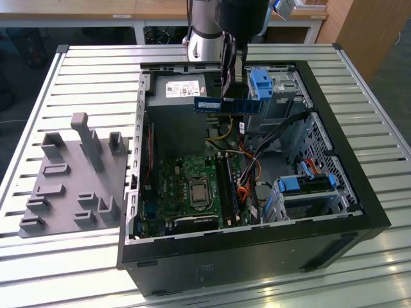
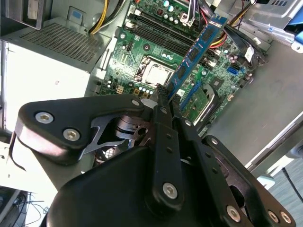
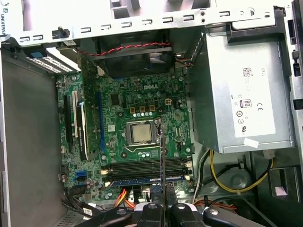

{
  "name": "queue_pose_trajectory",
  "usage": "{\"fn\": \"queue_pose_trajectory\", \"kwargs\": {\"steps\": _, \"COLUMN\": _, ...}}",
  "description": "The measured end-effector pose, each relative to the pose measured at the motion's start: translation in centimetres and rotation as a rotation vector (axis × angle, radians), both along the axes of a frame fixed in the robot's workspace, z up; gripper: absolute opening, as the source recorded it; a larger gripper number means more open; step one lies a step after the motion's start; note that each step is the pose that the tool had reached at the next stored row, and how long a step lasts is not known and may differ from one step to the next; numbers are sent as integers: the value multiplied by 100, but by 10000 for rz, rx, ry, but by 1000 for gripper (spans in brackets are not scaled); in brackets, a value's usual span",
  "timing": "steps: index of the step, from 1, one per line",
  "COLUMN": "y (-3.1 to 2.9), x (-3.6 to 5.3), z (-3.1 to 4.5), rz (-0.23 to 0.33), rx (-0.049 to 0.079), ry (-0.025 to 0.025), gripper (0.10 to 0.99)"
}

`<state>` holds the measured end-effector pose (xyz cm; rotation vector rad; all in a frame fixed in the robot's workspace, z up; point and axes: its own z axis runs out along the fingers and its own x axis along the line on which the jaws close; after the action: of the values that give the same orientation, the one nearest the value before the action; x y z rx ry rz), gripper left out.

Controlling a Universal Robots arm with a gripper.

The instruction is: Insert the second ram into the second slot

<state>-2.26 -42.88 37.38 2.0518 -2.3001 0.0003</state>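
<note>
Second ram (image 1: pixel 209 104) over open computer case

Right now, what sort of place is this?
Likely a robotics lab bench: an open desktop computer case on a slatted metal table, grey fixture tray beside it, gripper holding the second ram.

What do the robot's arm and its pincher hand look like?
The arm is a shiny silver-grey tube with a thick black part at its end. The gripper is glossy black. It is built from flat, rounded bars joined like scissor links and dotted with round silver screws. It narrows to a thin end.
</note>
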Motion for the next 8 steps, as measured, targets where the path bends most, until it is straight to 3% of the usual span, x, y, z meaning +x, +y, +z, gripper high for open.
{"fn": "queue_pose_trajectory", "kwargs": {"steps": 8, "y": 0, "x": 0, "z": 0, "rz": -122, "rx": 0, "ry": 0, "gripper": 137}}
